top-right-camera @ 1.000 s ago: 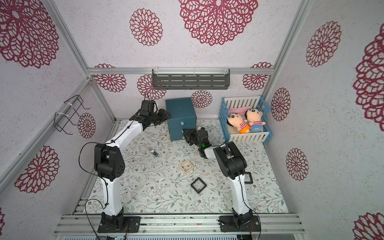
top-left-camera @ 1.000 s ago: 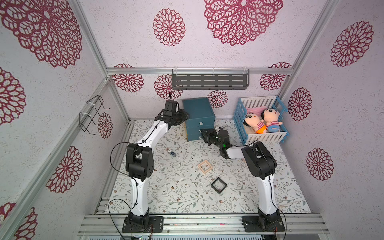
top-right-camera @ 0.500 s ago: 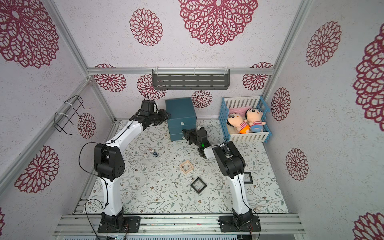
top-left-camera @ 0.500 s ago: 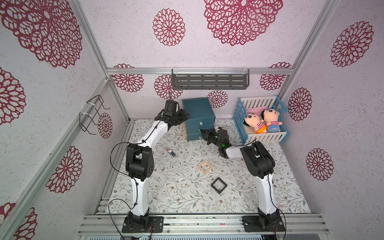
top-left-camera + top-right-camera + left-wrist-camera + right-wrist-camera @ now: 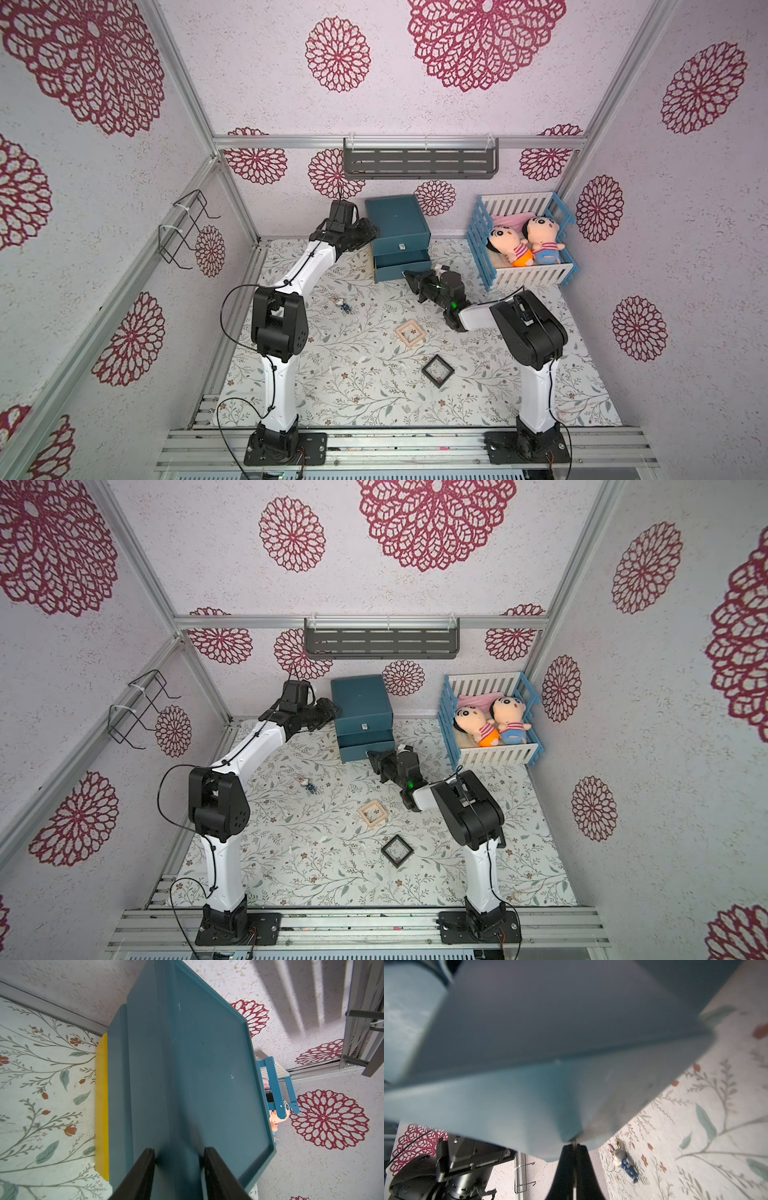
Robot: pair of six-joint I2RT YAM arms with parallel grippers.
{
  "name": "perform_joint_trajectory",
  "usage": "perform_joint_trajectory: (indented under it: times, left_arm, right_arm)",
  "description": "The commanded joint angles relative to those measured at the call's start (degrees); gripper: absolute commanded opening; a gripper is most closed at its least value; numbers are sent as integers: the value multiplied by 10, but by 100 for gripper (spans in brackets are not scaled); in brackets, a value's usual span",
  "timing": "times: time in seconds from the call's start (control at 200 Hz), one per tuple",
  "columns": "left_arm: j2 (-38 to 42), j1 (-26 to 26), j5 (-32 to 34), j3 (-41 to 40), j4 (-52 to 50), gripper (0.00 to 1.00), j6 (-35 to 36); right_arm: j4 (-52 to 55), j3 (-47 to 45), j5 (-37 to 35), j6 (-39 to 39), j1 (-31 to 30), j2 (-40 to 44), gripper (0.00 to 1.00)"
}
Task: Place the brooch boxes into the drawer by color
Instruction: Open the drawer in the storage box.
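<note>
1. Right wrist view: the right gripper has its black fingers pinched shut on a thin pale piece jutting from the blurred teal front of the open drawer.
2. In a top view, that drawer stands partly out of the dark teal drawer chest, directly ahead of the gripper's tips. The closed drawer above it shows a small clear pull.
3. Left wrist view: across the chest from the right gripper, the left gripper straddles an upper edge of the chest. One black finger lies on either face, the gripper part open.
4. Below the left gripper, a yellow strip runs along the chest's foot beside the floral mat. Whether it is a brooch box cannot be told.
5. Back from the right gripper, toward its arm's base, a pale pink brooch box lies flat on the mat. A black brooch box lies farther the same way. Both are outside the chest and apart from each other.
6. Off the right gripper's side nearer the left arm, a small rabbit figure lies on the mat. On the opposite side, a blue-and-white crib holds two dolls.
</note>
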State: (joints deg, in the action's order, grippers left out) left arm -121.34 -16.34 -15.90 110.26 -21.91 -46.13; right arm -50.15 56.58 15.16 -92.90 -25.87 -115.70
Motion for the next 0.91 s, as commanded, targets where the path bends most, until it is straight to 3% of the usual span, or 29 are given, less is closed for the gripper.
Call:
perform_joint_trajectory:
  times: [0.0, 0.27, 0.821, 0.901]
  left_arm:
    - [26, -8, -1, -15, -21, 44, 6]
    - [28, -8, -1, -16, -19, 44, 5]
    - [34, -8, -1, -19, -17, 45, 3]
    - [37, -8, 0, -20, -19, 46, 4]
  right_arm:
    - [-39, -26, -10, -8, -6, 56, 0]
    - [-46, -101, -15, -11, -18, 112, 0]
    - [-28, -154, -18, -12, -36, 158, 0]
    - [-11, -152, -21, -4, -36, 161, 22]
